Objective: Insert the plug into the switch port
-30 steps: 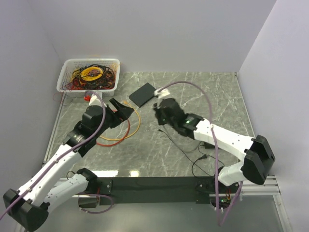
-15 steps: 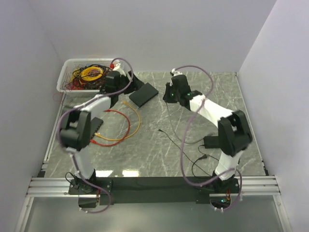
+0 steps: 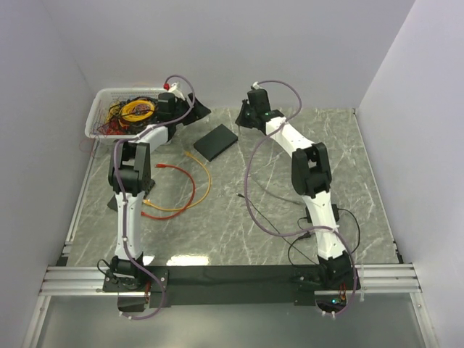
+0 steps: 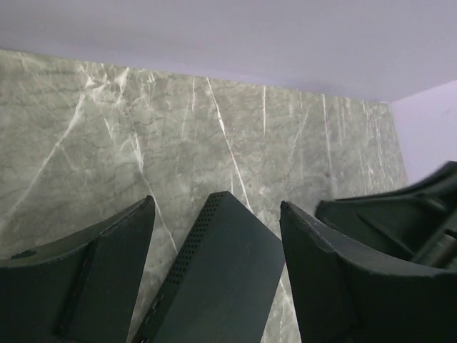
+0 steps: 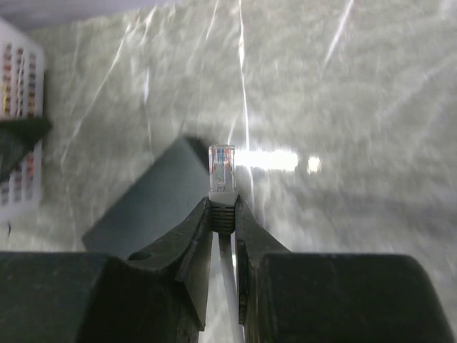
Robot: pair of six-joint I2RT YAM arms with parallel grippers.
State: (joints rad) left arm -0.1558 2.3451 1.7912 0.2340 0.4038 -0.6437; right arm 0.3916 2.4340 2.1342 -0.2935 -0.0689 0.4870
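Observation:
The switch [image 3: 215, 141] is a flat black box lying at the back middle of the marble table. My left gripper [image 3: 197, 111] hovers just behind its left end, open and empty. In the left wrist view the switch [image 4: 221, 279] lies below and between the spread fingers of the left gripper [image 4: 216, 206]. My right gripper [image 3: 245, 116] is behind the switch's right end and shut on a clear plug [image 5: 222, 168] with a grey boot. In the right wrist view the plug sticks out past the right gripper's [image 5: 222, 207] tips, apart from the switch [image 5: 153, 204] below and to the left.
A white basket [image 3: 98, 119] of tangled cables stands at the back left and shows in the right wrist view [image 5: 18, 86]. Orange and red cables [image 3: 181, 192] lie left of centre. A thin black cable [image 3: 268, 217] runs across the right middle. The back wall is close behind both grippers.
Both arms have stretched from mid-table to the far back, ending behind the switch. The right gripper kept the plug throughout.

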